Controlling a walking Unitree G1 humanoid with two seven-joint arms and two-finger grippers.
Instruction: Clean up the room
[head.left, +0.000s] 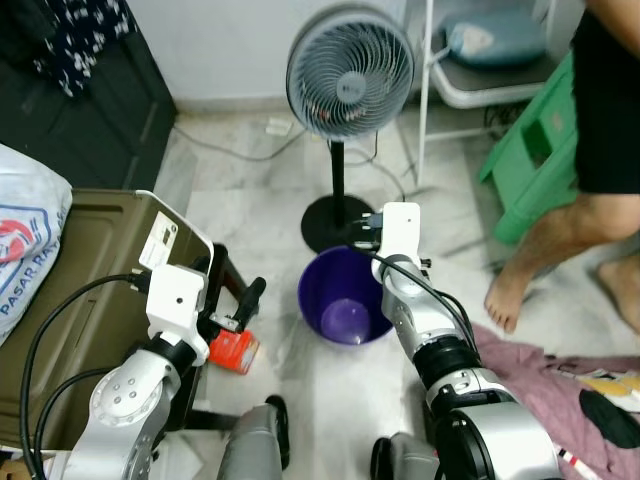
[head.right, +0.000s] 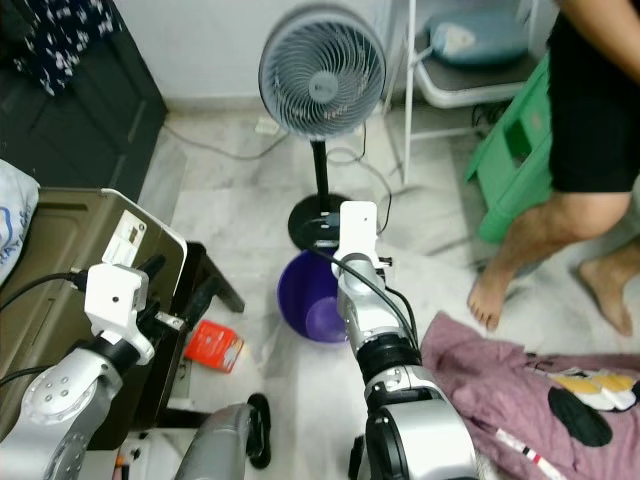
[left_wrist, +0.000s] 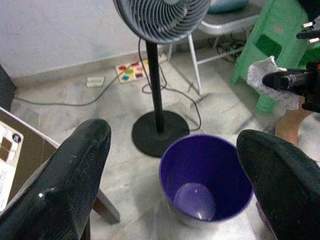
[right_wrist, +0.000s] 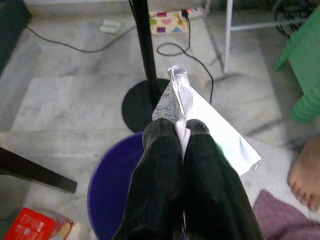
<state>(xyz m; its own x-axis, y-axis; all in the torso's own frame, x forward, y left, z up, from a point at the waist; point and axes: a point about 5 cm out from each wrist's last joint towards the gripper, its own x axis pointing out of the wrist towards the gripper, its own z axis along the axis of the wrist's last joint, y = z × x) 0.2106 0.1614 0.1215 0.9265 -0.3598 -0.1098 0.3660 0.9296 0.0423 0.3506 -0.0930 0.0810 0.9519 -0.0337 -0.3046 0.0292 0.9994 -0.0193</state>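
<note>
My right gripper (right_wrist: 182, 131) is shut on a crumpled white sheet of paper (right_wrist: 202, 122) and hangs over the far rim of the purple bin (head.left: 322, 292). In the left wrist view its fingers (left_wrist: 287, 80) show side-on with the paper (left_wrist: 264, 70) bunched at their tips. The bin stands on the marble floor and looks empty. My left gripper (head.left: 236, 292) is open and to the bin's left, its two fingers (left_wrist: 75, 175) framing the bin (left_wrist: 172, 180). A red box (head.left: 235, 352) lies on the floor under it.
A standing fan (head.left: 350, 70) rises just behind the bin, cables trailing past its base. A person's bare legs (head.left: 560, 240) stand at the right by a green stool (head.left: 530, 160). Pink cloth (head.left: 560, 375) lies at the right; a brown case (head.left: 70, 290) at the left.
</note>
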